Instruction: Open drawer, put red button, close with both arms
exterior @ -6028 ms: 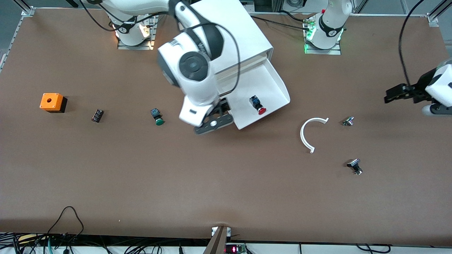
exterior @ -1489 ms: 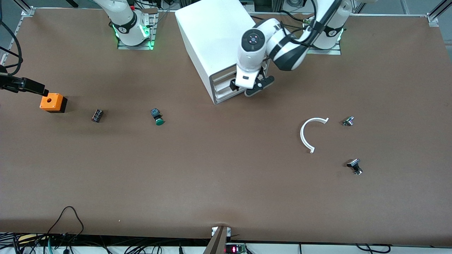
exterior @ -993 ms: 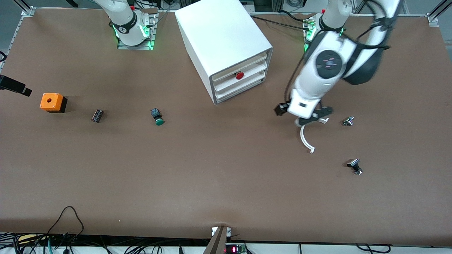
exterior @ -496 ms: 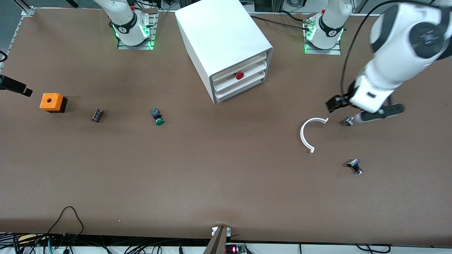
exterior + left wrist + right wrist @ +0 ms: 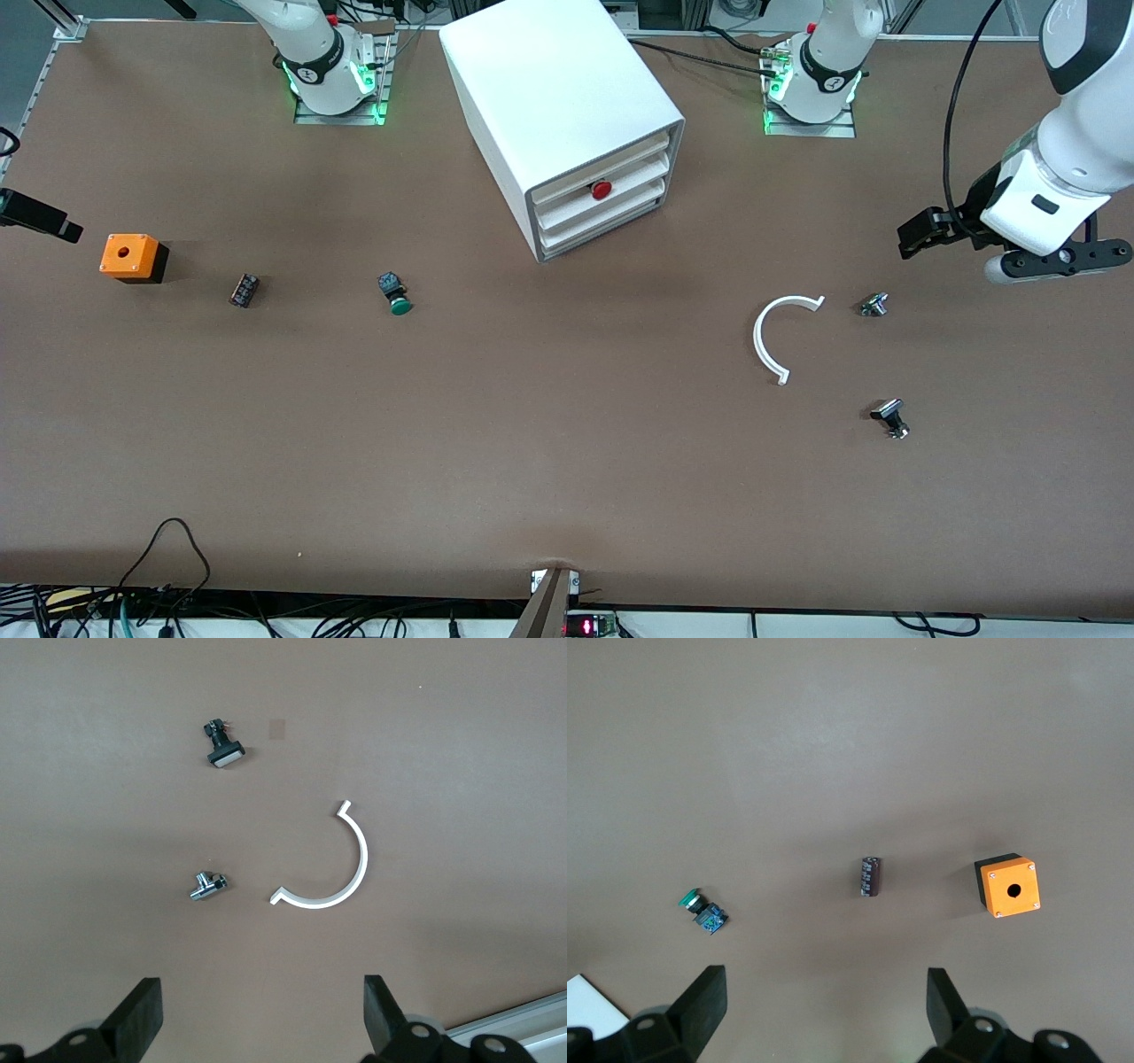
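Observation:
The white cabinet stands between the two arm bases. Its middle drawer is pushed in level with the other two. The red button shows its red cap at that drawer's front edge. My left gripper hangs open and empty over bare table at the left arm's end; in the left wrist view the left gripper has nothing between its fingers. My right gripper hangs at the right arm's end beside the orange box; the right gripper is open and empty too.
A green-capped button and a small black cylinder lie between the orange box and the cabinet. A white arc-shaped part and two small metal parts lie toward the left arm's end.
The drawer, open with the red button in it six seconds ago, is now pushed in. The left arm swung from the cabinet's front to its end of the table; the right arm withdrew earlier.

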